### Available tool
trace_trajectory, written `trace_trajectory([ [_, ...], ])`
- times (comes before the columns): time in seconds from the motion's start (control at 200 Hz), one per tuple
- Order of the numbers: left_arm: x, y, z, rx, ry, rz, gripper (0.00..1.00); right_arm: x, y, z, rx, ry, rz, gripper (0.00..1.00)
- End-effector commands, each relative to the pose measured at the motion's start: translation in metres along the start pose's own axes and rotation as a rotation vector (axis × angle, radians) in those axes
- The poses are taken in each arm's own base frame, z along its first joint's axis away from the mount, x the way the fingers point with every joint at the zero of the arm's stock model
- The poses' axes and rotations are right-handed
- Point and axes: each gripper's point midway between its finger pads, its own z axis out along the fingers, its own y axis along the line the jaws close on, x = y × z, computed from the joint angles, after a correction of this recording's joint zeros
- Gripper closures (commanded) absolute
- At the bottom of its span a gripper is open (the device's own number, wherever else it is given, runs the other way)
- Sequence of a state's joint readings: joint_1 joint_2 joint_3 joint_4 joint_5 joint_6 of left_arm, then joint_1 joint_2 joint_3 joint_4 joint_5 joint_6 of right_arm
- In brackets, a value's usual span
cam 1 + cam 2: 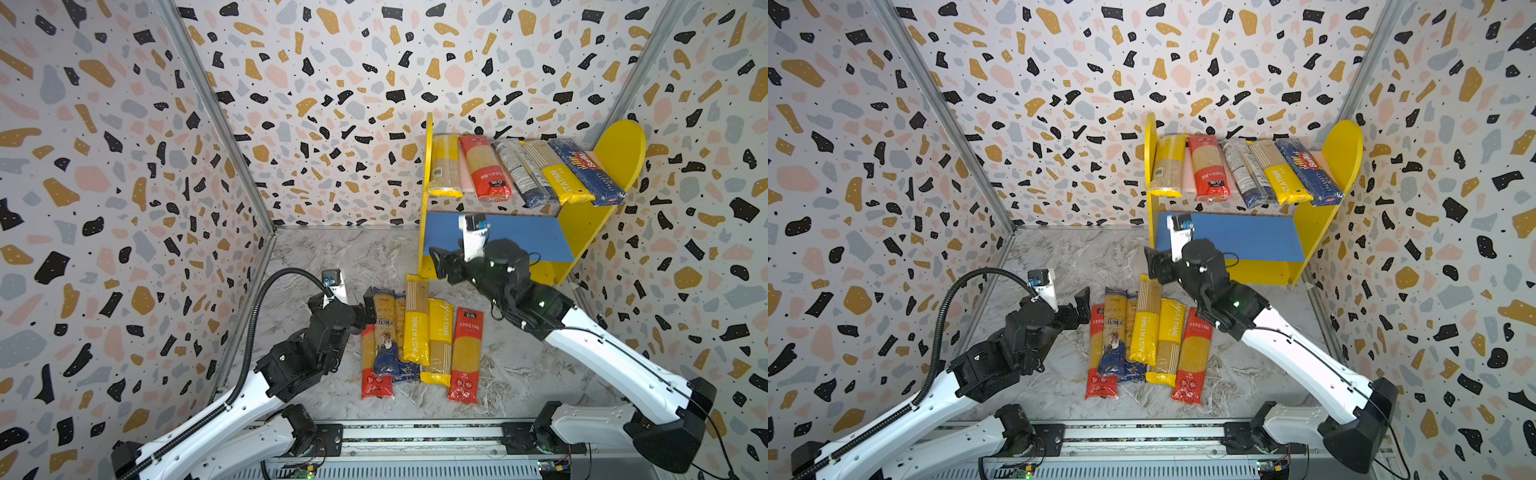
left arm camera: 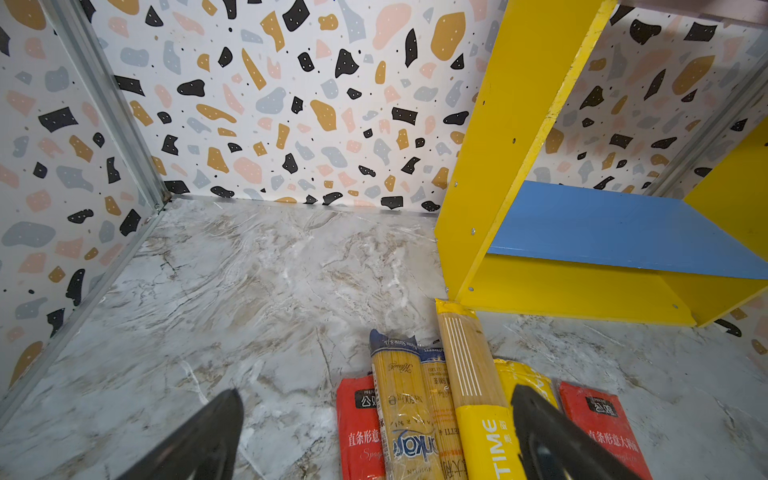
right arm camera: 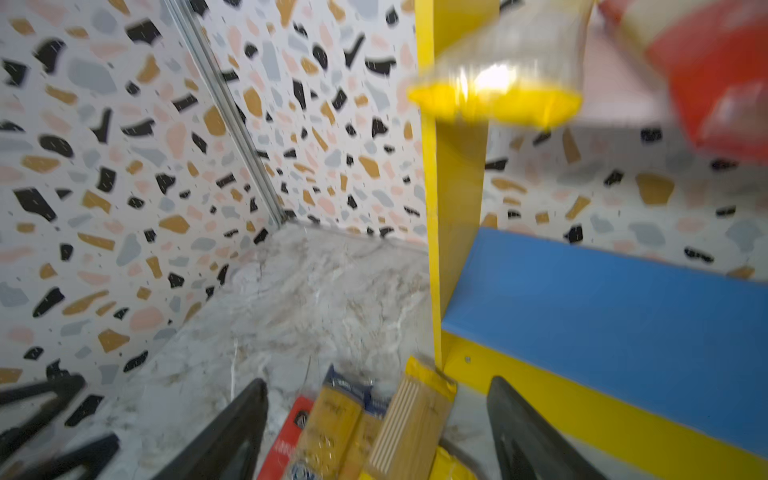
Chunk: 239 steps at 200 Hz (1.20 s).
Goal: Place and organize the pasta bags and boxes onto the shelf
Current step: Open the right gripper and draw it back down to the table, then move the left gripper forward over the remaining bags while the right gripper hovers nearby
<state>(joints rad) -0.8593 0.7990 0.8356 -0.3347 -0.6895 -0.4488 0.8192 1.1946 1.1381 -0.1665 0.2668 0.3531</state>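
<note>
The right end effector [image 1: 442, 266], spread and empty, hangs just beside the shelf [image 1: 619, 153], at its side panel. The left end effector [image 1: 1077, 307] is likewise spread. Directly below the right one lies a yellow pack [image 1: 416, 320], overlapping others on the counter [image 1: 316, 253]. Descending could clip the panel or pinch two packs.

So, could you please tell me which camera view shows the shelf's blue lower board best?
The left wrist view: the blue lower board is sharp and unobstructed there. Both top views show it partly covered by the right arm; the right wrist view shows it blurred.
</note>
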Motion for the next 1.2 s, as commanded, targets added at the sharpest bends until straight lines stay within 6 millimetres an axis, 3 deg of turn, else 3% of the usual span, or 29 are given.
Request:
trace_trajectory([
  [0.0, -0.009, 0.0, -0.001, -0.006, -0.024, -0.016, 0.01, 0.048, -0.005, -0.002, 0.011, 0.065, 0.094, 0.17],
  [0.205, -0.018, 0.016, 0.003, -0.109, -0.062, -0.071, 0.01, 0.111, -0.001, -0.015, -0.003, 0.153, 0.109, 0.17],
  [0.461, 0.011, -0.008, 0.037, -0.053, 0.023, -0.106, 0.0, 0.159, 0.0, -0.019, -0.044, 0.205, 0.123, 0.17],
  [0.801, 0.017, -0.036, 0.07, -0.059, 0.075, -0.119, 0.02, 0.166, -0.008, -0.023, -0.036, 0.199, 0.047, 0.17],
  [1.191, 0.041, -0.093, 0.109, 0.032, 0.187, -0.082, 0.07, 0.176, -0.02, -0.032, -0.008, 0.21, 0.036, 0.17],
])
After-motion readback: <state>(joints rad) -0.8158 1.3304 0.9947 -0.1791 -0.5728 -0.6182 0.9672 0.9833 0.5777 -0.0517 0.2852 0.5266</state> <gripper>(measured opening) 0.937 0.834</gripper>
